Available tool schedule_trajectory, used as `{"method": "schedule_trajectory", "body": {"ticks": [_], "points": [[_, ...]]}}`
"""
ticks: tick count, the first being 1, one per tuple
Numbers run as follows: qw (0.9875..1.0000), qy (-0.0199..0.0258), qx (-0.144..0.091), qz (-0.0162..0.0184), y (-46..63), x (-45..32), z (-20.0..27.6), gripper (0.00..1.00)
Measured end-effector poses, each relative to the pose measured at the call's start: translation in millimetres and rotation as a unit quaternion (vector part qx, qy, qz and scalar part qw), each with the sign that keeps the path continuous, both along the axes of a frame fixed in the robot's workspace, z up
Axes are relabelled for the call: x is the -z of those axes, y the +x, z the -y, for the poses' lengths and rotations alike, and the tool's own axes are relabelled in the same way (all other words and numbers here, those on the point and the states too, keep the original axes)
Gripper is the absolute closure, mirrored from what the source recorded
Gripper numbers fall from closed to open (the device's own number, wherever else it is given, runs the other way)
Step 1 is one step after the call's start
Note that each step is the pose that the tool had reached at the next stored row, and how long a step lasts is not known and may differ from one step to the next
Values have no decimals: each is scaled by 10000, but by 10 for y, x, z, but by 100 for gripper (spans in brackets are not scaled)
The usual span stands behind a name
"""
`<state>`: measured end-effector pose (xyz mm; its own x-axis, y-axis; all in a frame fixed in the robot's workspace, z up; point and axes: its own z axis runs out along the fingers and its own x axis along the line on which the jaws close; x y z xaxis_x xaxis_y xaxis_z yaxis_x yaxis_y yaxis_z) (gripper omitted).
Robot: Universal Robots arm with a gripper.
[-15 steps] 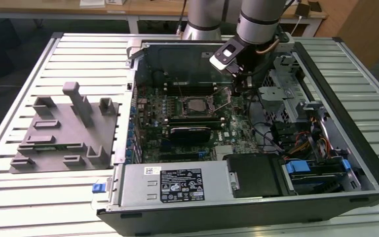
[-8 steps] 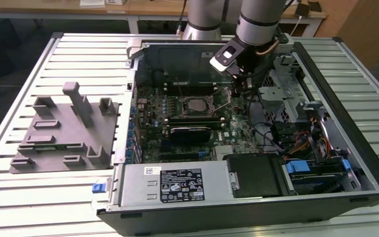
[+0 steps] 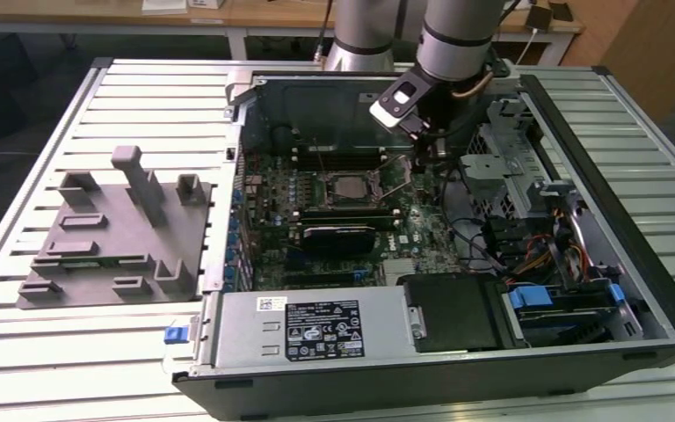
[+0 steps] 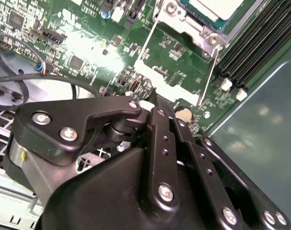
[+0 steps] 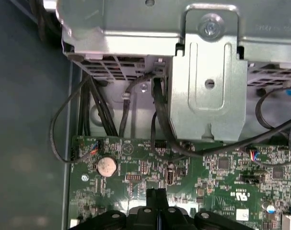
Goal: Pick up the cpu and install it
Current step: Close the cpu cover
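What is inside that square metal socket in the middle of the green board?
A flat silvery chip, the cpu, lies in the socket, its top uncovered. Whatever is beneath the chip is hidden by it.

The arm (image 3: 455,35) is showing as smooth silver-grey tubes with darker bands at the joints. In the exterior view a white-and-black box (image 3: 394,104) is sitting at seven o'clock of the nearer tube, and a copper-coloured cable (image 3: 480,85) is looping at its four o'clock. The gripper (image 5: 157,195) is appearing matte black in the first wrist view, and in the second wrist view its black linkage plates (image 4: 164,158) are carrying round silver screws (image 4: 165,192) and a small yellow mark (image 4: 23,155) at nine o'clock.
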<state>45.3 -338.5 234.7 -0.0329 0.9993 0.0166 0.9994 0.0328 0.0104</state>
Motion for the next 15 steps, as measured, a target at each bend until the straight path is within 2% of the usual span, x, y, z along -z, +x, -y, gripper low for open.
{"method": "schedule_trajectory", "body": {"ticks": [10, 15], "points": [[10000, 0, 3, 9, -169, 0, 0, 89], [10000, 8, 6, 7, -183, 1, -2, 89]]}}
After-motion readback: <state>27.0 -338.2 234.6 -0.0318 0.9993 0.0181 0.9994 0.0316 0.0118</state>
